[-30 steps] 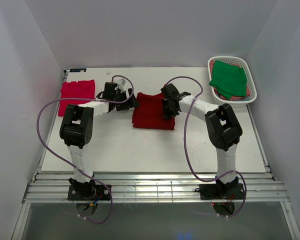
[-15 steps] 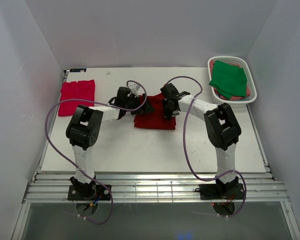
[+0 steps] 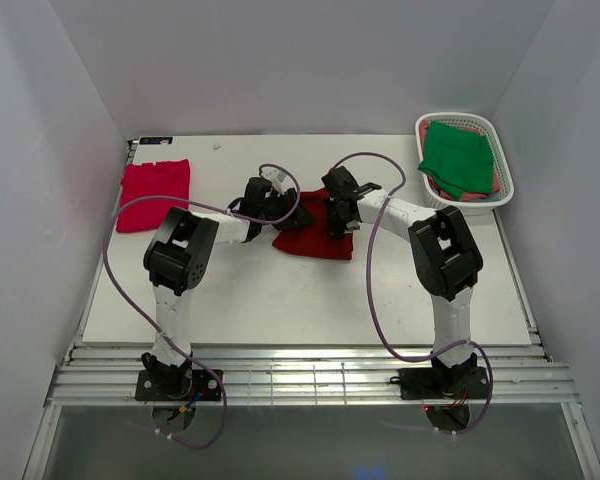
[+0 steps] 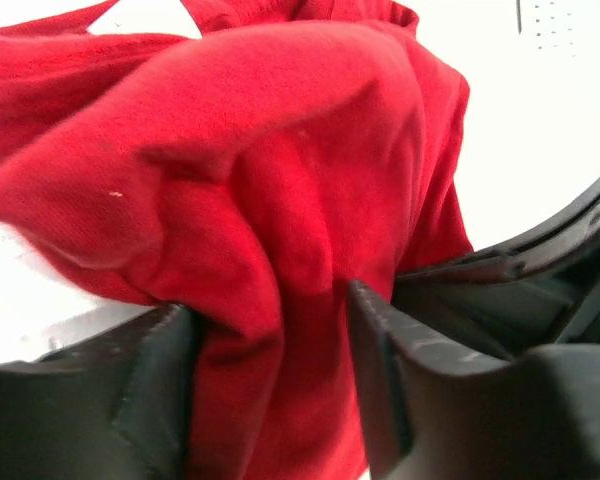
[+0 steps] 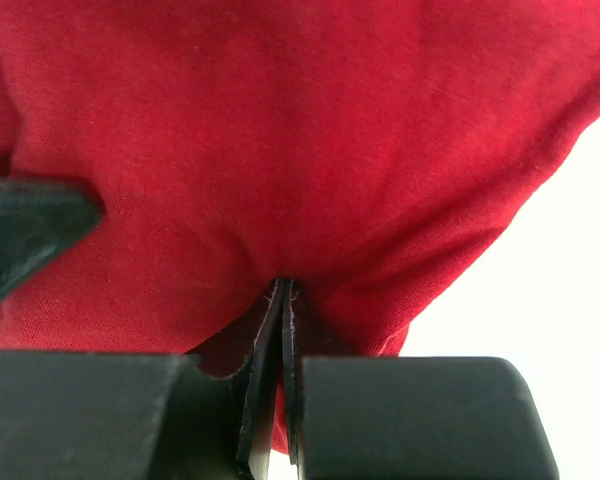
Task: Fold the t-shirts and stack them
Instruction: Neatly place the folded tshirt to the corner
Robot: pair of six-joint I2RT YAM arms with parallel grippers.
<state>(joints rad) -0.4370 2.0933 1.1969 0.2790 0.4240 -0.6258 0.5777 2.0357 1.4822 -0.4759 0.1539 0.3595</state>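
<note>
The dark red t-shirt (image 3: 318, 240) lies bunched at the table's middle. My left gripper (image 3: 283, 207) is at the shirt's left part and closing on a thick fold of it (image 4: 280, 200); the cloth fills the gap between its fingers (image 4: 150, 380). My right gripper (image 3: 337, 218) is over the shirt's right part, and its pads (image 5: 270, 330) are pressed together, pinching the cloth (image 5: 280, 130). The pinkish-red t-shirt (image 3: 155, 190) lies folded flat at the far left. The green t-shirt (image 3: 458, 155) lies in the basket.
The white slotted basket (image 3: 505, 185) stands at the back right corner, with pink cloth showing under the green shirt. Purple cables loop from both arms over the table. White walls close in the left, back and right sides.
My left gripper has moved right, open, to the dark red shirt's left part, and is now closing on it. The shirt now looks narrower and bunched. The right gripper has barely moved.
</note>
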